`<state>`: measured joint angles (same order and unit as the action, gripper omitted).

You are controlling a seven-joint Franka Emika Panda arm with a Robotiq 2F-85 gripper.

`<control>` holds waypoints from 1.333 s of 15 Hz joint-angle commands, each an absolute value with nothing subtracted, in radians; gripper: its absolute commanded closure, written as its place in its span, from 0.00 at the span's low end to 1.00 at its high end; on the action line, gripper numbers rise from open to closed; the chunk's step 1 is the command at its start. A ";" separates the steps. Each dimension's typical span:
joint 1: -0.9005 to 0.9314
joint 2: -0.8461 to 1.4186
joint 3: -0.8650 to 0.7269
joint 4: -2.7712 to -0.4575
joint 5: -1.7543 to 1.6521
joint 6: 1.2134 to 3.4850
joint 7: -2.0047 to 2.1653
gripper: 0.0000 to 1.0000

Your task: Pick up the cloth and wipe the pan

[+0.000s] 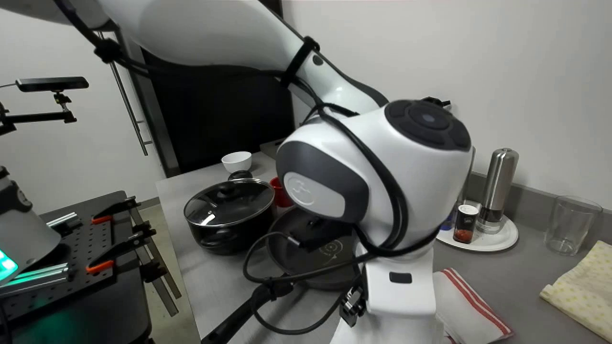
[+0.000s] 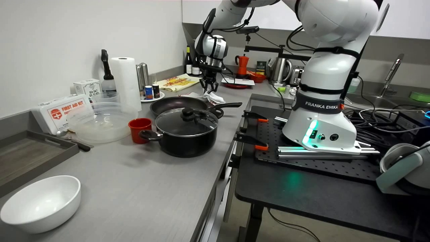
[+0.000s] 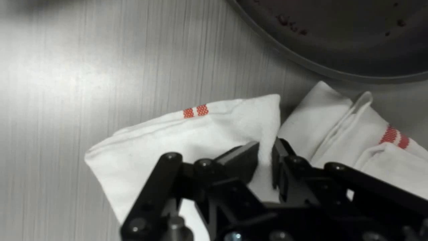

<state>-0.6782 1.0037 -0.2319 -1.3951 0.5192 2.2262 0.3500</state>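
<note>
Pinching cloth (image 3: 230, 124) just beside pan (image 3: 347, 50)

Have fold of cloth squeezed btwn fingers (image 3: 241, 160) of gripper (image 3: 267, 147), closed up w/ just fabric in the gap, per wrist view. Can see rest of cloth running out from under one finger, on side away from pan, w/ two small red marks (image 3: 195, 111) along an edge. Can see more white fabric (image 3: 311, 130), red-striped, past opp. finger & closer to pan; separated from pan by thin strip of counter (image 3: 160, 50). Can't tell whether same piece as cloth or separate. Note dark reddish bits (image 3: 283, 20) inside pan.

See gripper pointing down into cloth in an exterior view, on opp. side of pan from lidded pot (image 2: 186, 144). Can see only part of pan in an exterior view, hidden otherwise by arm (image 1: 416, 186). Find red cup (image 2: 140, 129) nr pan, beside pot, in both exterior views. Toward wall (image 1: 526, 86) from pan, see white plate (image 1: 483, 244) w/ steel mill (image 1: 499, 186) & small shaker (image 1: 464, 224). Farther from pan than plate, find yellow towel (image 2: 176, 84) lying on counter.
</note>
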 commanded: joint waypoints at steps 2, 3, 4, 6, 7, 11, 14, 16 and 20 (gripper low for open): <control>-0.614 0.815 -0.251 -1.590 0.472 2.326 0.290 0.98; -0.597 0.784 -0.252 -1.616 0.460 2.343 0.276 0.98; -0.581 0.756 -0.254 -1.636 0.441 2.357 0.265 0.98; -0.537 0.695 -0.257 -1.674 0.392 2.381 0.227 0.98; -0.516 0.670 -0.258 -1.686 0.368 2.385 0.215 0.98; -0.421 0.583 -0.249 -1.699 0.270 2.364 0.176 0.98; -0.356 0.554 -0.220 -1.680 0.217 2.344 0.140 0.98; -0.329 0.548 -0.189 -1.672 0.202 2.346 0.094 0.98; -0.315 0.552 -0.106 -1.686 0.227 2.355 -0.059 0.98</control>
